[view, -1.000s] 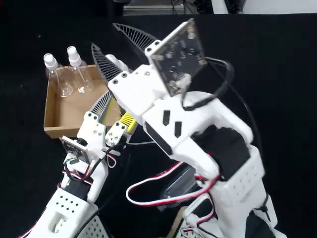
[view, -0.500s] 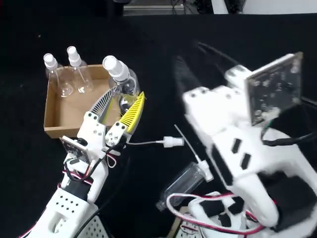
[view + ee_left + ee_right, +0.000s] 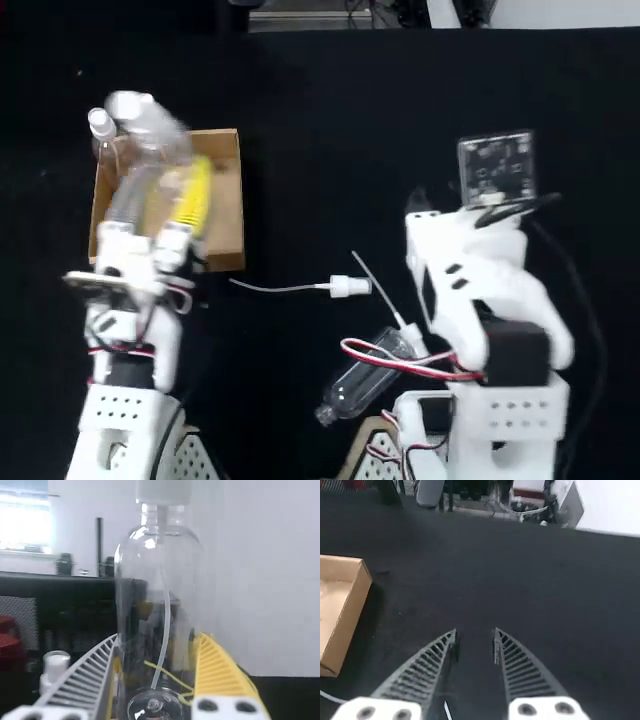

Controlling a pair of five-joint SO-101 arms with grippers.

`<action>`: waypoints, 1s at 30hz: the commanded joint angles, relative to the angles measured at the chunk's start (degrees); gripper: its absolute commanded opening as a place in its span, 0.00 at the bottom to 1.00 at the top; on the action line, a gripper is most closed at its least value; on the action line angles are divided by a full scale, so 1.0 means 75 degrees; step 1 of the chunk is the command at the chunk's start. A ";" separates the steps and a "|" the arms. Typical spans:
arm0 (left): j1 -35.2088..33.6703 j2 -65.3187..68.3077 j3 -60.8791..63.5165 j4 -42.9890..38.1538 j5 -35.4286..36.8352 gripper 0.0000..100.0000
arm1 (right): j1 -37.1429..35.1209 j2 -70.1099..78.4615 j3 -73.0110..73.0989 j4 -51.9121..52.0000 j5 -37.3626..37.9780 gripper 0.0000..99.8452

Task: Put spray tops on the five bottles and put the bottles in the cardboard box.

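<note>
Clutter nearest the arm bases is taken first. A clear plastic bottle [image 3: 362, 378] is laid on its side on the black table [image 3: 330, 130] at about six o'clock, with a white spray head lying loose by its neck. Just beyond it, a loose white spray top with a long thin tube [image 3: 348, 287] is laid flat near the table's middle. At about four o'clock the right gripper [image 3: 475, 632] is held above bare table, its ribbed fingers a little parted with nothing between them.

At about nine o'clock the left gripper [image 3: 165, 175] is clamped round the lower body of a clear, white-capped spray bottle [image 3: 150, 570], which is held upright over the open brown cardboard box [image 3: 226, 215]. Farther off, in the box's far corner at ten o'clock, another capped clear bottle [image 3: 100, 125] is stood upright.

The step in hand is judged to be the setting-down of the held bottle. It is best lowered straight and kept vertical, onto bare box floor clear of the standing bottle and the walls. The grip should be released only once the base is borne by the floor. The fingers should then be parted just enough and drawn straight up, so that the cap is not caught and the neighbour is not toppled.
</note>
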 commanded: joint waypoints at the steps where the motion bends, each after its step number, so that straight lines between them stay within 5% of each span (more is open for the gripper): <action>1: -0.2256 -0.0094 0.0158 -0.0176 0.0082 0.07 | -0.0668 -0.0557 0.1389 -0.1418 0.0023 0.09; 13: -0.6242 -0.0012 0.0158 -0.0164 0.0059 0.07 | -0.2497 -0.1471 0.4308 -0.2930 0.0012 0.09; 23: -0.6711 0.0410 -0.0779 -0.0188 0.0047 0.07 | -0.2497 -0.1834 0.4941 -0.2977 0.0012 0.09; 30: -0.6758 0.3927 -0.3065 -0.0258 0.0035 0.07 | -0.2497 -0.2210 0.5140 -0.2954 0.0012 0.09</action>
